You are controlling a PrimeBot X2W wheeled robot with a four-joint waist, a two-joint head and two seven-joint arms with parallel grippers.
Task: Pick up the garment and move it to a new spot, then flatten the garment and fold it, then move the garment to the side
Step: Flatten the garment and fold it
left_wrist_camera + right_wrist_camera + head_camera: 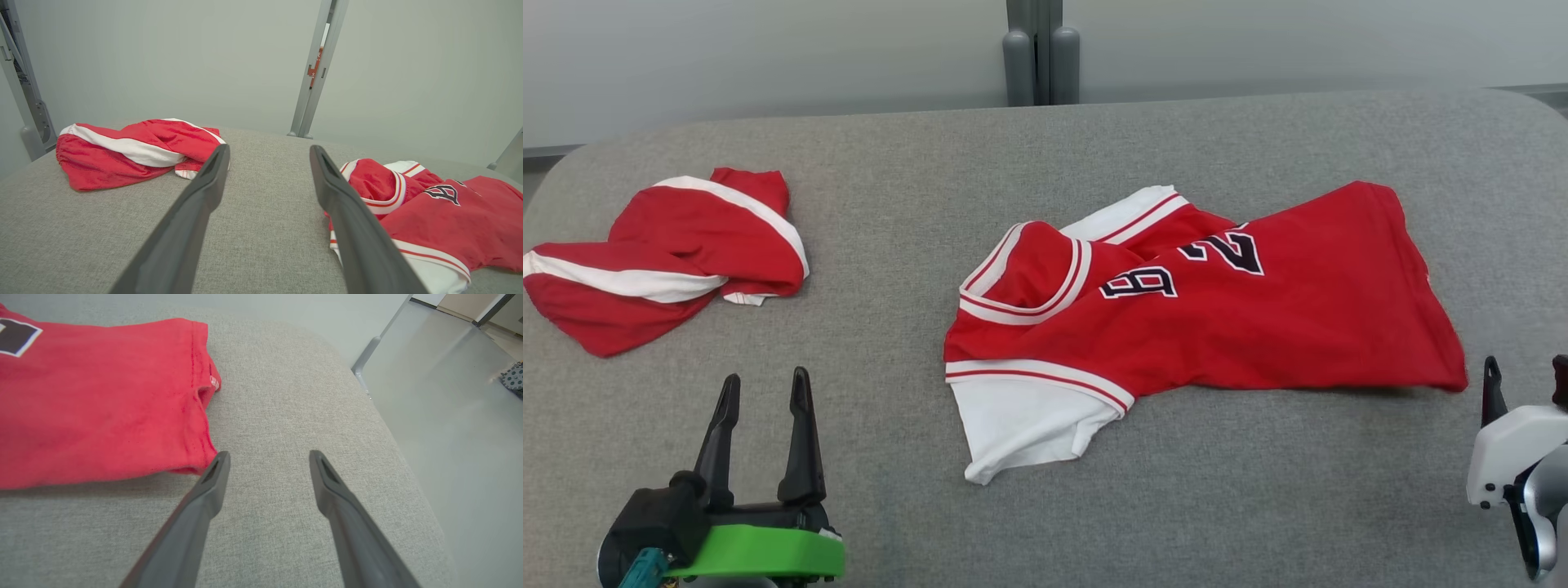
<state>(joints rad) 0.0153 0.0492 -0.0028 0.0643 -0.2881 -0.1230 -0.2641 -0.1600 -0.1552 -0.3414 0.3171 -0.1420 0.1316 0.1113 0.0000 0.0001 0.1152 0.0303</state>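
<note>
Two garments lie on the grey table (pixel 1045 139). A red jersey (pixel 1258 318) runs from the middle of the head view out toward 3 o'clock. A bunched pair of red-and-white shorts (pixel 662 253) sits at 9 o'clock, well apart from it.

You would do best to treat the jersey as the piece in hand, though the pictures don't settle which garment the task means. It rests on the table, and neither tool touches it. It is only roughly laid out: the collar end is rumpled over itself, the number is creased, and one white sleeve (pixel 1021 425) is doubled under at 6 o'clock. By that look, the flattening isn't finished, and the fold and the move to the side are all left to do.

Your left gripper (pixel 765 377) sits at 7 o'clock with its fingers spread and nothing between them. It is over bare table, well left of the white sleeve. Your right gripper (pixel 269 454), at 4 o'clock in the head view, is likewise spread and empty. One finger is just beside the jersey's hem corner (pixel 204 461), though whether it touches the cloth can't be told.
</note>
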